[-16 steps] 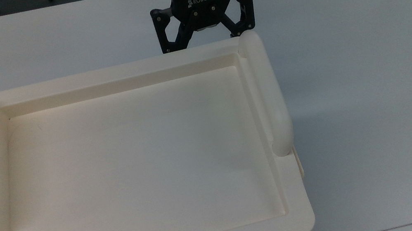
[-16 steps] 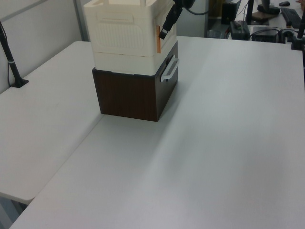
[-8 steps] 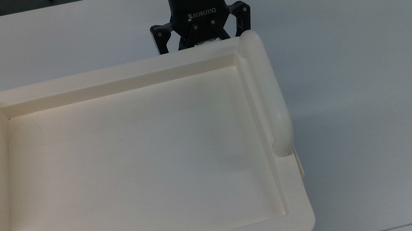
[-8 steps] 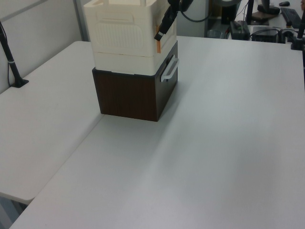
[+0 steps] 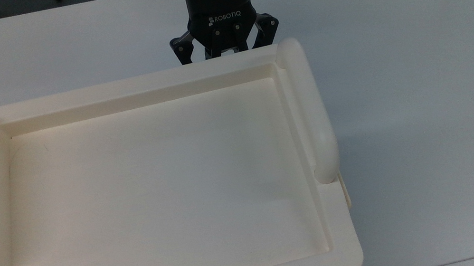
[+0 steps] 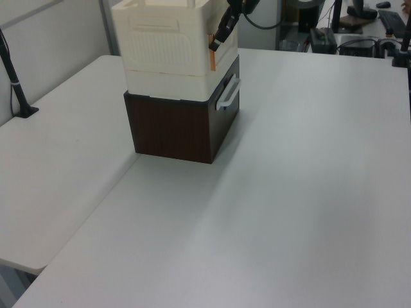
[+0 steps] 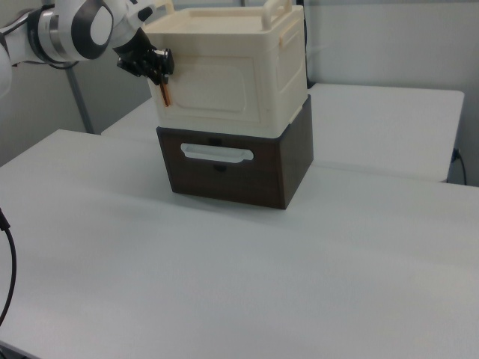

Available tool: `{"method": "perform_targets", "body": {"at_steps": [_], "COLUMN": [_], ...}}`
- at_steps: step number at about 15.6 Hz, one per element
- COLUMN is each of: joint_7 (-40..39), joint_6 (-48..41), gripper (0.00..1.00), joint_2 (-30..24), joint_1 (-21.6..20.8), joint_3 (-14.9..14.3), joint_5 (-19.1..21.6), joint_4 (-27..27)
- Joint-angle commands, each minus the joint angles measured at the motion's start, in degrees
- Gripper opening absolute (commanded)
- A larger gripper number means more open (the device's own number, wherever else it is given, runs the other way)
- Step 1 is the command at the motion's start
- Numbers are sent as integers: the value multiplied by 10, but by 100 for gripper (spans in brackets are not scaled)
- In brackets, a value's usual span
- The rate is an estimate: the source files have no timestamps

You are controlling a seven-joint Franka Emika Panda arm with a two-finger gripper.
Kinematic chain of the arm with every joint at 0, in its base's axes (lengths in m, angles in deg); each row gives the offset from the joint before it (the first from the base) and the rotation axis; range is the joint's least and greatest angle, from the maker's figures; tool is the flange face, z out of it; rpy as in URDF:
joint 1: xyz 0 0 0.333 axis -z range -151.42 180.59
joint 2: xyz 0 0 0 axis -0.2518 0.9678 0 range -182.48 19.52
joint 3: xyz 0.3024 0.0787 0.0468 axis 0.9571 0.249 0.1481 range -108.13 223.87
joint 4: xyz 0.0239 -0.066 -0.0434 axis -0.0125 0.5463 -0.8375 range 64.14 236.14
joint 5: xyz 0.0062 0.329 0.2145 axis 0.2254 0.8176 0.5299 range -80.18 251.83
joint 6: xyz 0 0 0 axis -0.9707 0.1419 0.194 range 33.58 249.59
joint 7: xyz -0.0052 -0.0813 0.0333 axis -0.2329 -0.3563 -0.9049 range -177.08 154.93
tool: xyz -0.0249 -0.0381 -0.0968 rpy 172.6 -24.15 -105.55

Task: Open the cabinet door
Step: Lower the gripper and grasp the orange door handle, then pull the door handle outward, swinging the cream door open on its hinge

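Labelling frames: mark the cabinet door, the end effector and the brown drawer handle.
cabinet door (image 7: 217, 88): right view, panel's centre.
end effector (image 7: 161, 84): right view, its tip at the door edge.
brown drawer handle (image 7: 217, 154): right view, mid-bar.

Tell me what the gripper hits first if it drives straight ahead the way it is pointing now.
Most likely the cabinet door. In the right view the gripper points at the cabinet front near the door's edge on the right view's left, beside an orange strip. Whether it already touches is unclear.
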Motion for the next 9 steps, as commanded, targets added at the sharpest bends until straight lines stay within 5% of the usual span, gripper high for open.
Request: {"method": "perform_targets", "body": {"at_steps": [1, 9], "joint_7": [-14, -14], "joint_6": [-6, -169], "gripper": [19, 20], "joint_2": [3, -31], "joint_1": [-1, 4], "joint_3": [-6, -6], "joint_5": [-3, 1], "joint_4": [1, 1]}}
